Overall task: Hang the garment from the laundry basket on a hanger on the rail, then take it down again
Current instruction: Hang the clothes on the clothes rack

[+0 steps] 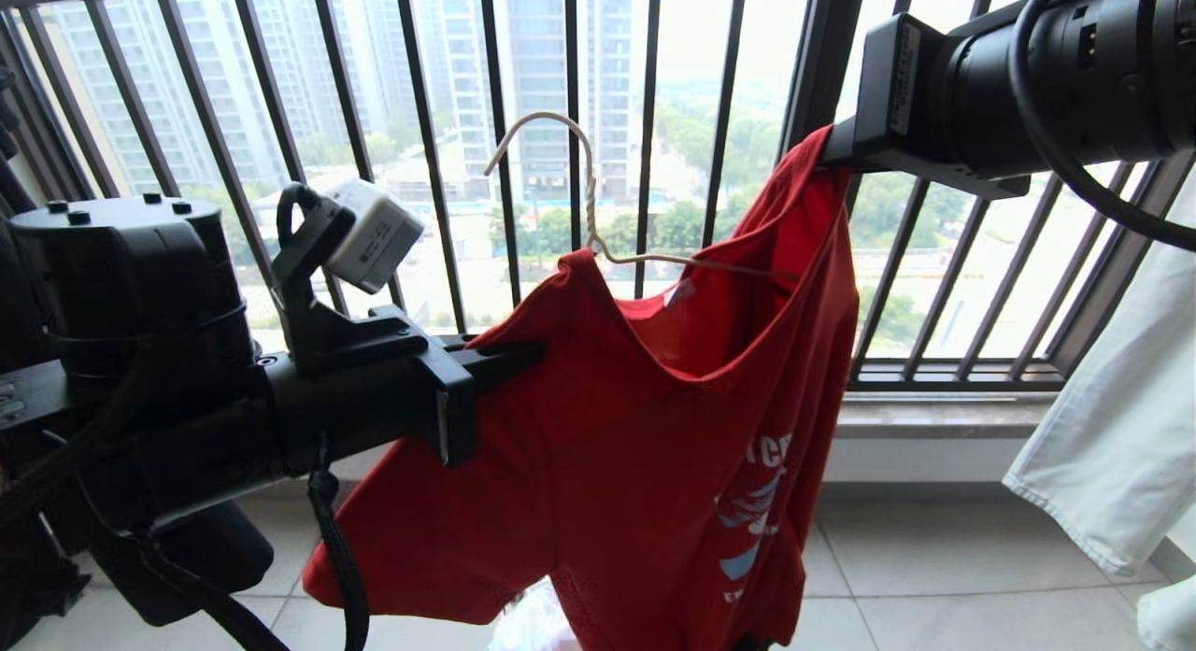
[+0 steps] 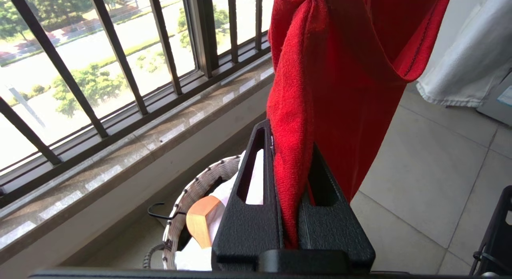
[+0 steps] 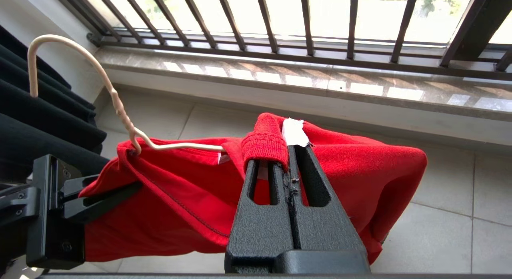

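The garment (image 1: 635,445), a red T-shirt with a pale chest print, hangs in the air between both grippers in front of the window bars. My left gripper (image 1: 523,352) (image 2: 290,139) is shut on a bunched fold at one shoulder. Higher and to the right, my right gripper (image 1: 832,151) (image 3: 282,155) is shut on the ribbed collar beside its white label. The thin white hanger (image 1: 589,193) (image 3: 120,107) sits inside the neck opening, one arm under the cloth, its hook sticking up free. The laundry basket (image 2: 200,179) stands on the floor below the left gripper. The rail is out of view.
The black barred window railing (image 1: 645,119) and a stone sill (image 1: 934,413) lie close behind the shirt. A pale cloth (image 1: 1121,427) hangs at the right. In the basket are white cloth and a wooden hanger end (image 2: 202,219). Dark clothes (image 3: 40,111) hang beside the left arm.
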Available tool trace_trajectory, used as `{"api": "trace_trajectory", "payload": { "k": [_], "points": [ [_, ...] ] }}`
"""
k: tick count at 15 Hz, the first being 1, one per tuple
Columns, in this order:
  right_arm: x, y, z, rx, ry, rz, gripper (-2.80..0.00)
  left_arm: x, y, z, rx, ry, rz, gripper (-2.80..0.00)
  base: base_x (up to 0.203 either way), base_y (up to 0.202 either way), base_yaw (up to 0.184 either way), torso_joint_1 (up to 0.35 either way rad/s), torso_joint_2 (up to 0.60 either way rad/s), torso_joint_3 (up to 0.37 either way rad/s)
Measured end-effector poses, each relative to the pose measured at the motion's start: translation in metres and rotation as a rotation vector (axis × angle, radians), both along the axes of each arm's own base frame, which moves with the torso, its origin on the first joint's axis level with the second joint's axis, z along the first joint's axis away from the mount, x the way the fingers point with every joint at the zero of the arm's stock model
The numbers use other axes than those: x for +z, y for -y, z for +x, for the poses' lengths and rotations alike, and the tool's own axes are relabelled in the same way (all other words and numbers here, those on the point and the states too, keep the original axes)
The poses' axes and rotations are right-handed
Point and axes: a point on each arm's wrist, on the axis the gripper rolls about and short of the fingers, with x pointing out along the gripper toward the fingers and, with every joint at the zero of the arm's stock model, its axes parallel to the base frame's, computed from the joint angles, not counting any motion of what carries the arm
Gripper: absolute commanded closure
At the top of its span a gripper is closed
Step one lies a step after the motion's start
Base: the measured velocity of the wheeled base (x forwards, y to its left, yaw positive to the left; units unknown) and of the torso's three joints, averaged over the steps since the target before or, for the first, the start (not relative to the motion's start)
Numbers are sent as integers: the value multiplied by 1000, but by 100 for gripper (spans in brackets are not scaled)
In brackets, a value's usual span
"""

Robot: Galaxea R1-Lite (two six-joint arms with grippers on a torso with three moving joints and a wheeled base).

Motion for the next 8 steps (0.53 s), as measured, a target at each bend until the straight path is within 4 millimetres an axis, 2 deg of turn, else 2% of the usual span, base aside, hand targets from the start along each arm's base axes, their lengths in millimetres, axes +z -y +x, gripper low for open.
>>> {"api": "trace_trajectory", "payload": {
  "k": [8],
  "points": [
    [-7, -4, 8, -76, -5, -43, 0, 2, -19, -19, 52, 28, 25, 0, 0, 0, 0, 0, 0, 0]
  ]
}}
